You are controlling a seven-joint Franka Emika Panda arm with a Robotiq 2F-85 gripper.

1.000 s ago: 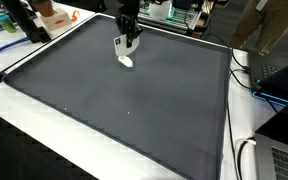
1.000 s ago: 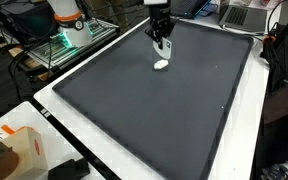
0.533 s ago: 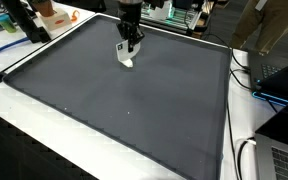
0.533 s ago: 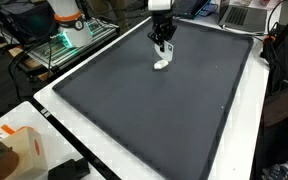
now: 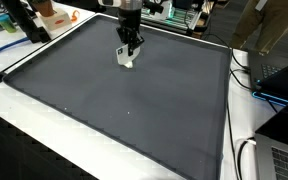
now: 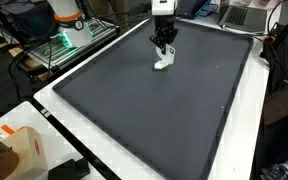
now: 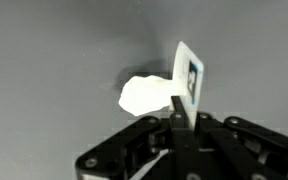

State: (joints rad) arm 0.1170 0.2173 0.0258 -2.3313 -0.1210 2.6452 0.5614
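so the tool [image 7: 174, 112] looks pinched fully shut on a thin white card [image 7: 188, 76] standing upright, and the white lump [image 7: 144, 95] lies on the table [image 7: 54, 50] right beside that card

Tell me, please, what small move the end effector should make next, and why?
Probably a slight shift toward the white lump: in the wrist view it lies on the dark mat off to one side of the end effector, not centred under it.
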